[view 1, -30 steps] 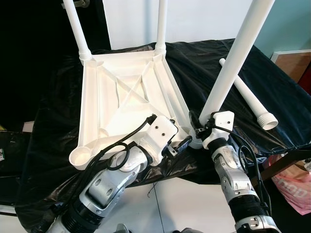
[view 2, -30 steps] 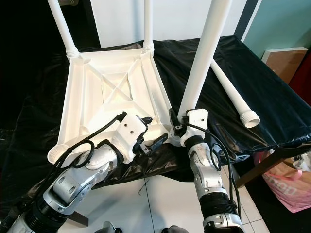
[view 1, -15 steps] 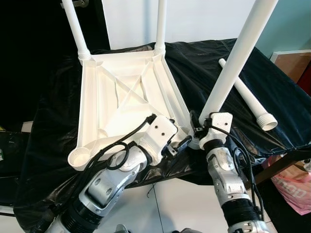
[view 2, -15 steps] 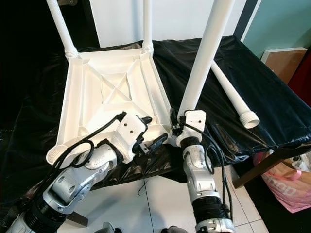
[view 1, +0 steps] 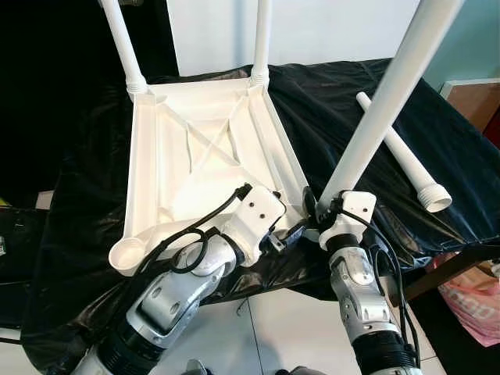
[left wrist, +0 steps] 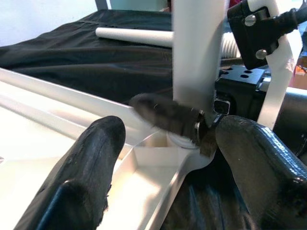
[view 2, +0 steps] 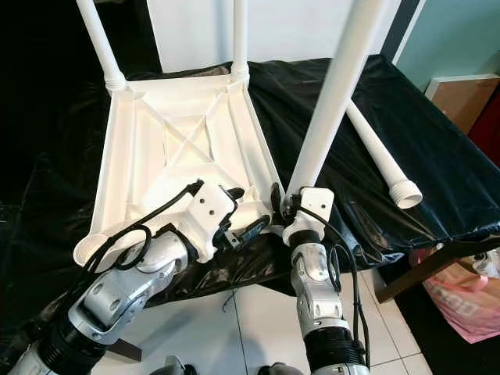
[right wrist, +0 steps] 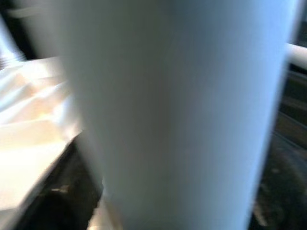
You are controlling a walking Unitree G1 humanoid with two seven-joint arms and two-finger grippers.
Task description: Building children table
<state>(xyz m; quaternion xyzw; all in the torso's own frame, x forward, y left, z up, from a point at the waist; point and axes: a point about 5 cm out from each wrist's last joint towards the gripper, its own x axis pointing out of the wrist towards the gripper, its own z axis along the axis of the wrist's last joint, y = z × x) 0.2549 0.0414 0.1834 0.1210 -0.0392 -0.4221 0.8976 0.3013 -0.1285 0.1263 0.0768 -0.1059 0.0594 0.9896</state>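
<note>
The white plastic children's table top (view 1: pixel 199 164) lies upside down on the black-sheeted tabletop (view 1: pixel 469 180), its near edge at the tabletop's front edge. Two white tubular legs stand in its far corner sockets. A third long white plastic leg (view 1: pixel 383 101) stands, leaning slightly, in the near right corner socket (left wrist: pixel 180 143), and a fourth white leg (view 1: pixel 402 152) lies loose toward the tabletop's right edge. The near left socket (view 1: pixel 125 254) is still empty.

The right end effector (view 1: pixel 322 212) is closed on the base of the third leg, just above the socket. The left end effector (view 1: pixel 291 232) sits beside that same corner with its fingers (left wrist: pixel 91 167) spread open, gripping nothing.

The step in hand looks like seating this leg. To do it well, the leg should be brought square to the socket before any twisting, since a tilted thread would likely bind. The left end effector could press on the frame's rim so the light frame does not turn with the leg or slide off the front edge. The grip should stay low on the leg.
</note>
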